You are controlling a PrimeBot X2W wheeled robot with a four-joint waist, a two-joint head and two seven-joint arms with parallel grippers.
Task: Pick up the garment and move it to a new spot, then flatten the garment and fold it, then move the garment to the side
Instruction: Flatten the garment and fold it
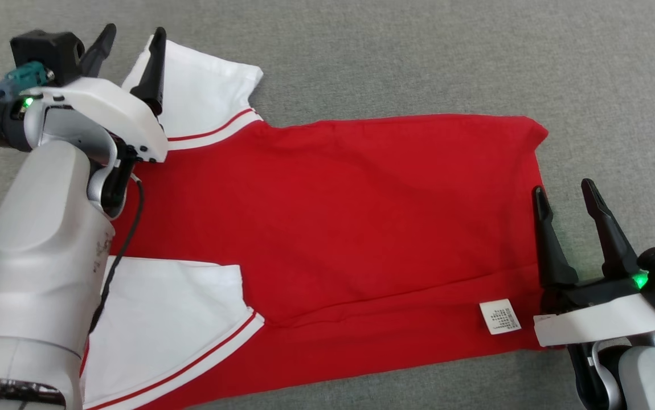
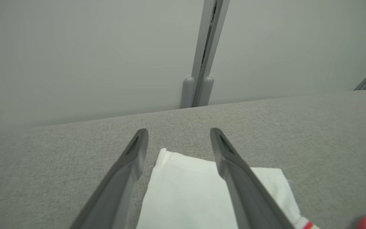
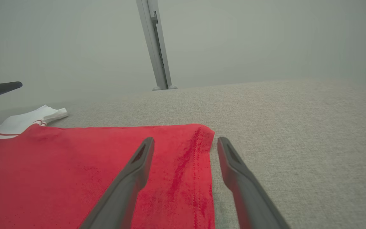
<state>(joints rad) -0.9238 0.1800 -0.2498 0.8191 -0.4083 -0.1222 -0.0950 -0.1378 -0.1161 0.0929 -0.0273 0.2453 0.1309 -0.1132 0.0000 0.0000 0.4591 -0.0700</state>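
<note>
Red shirt (image 1: 350,216) with white sleeves lay partly folded on grey cloth (image 1: 418,57). Left gripper (image 1: 134,31) hung over the shirt's far sleeve (image 1: 202,97), fingers apart and holding nothing, the sleeve's end between them. Right gripper (image 1: 564,188) sat at the shirt's hem, also spread and empty, one finger over the red edge, the other just off it.

A bare, lab-like robot test booth.
Ahead of the left pincer (image 2: 179,131), a grey fabric-covered worktop (image 2: 59,159) ends at plain pale grey wall panels (image 2: 74,57) joined by a grey metal post (image 2: 206,47).
</note>
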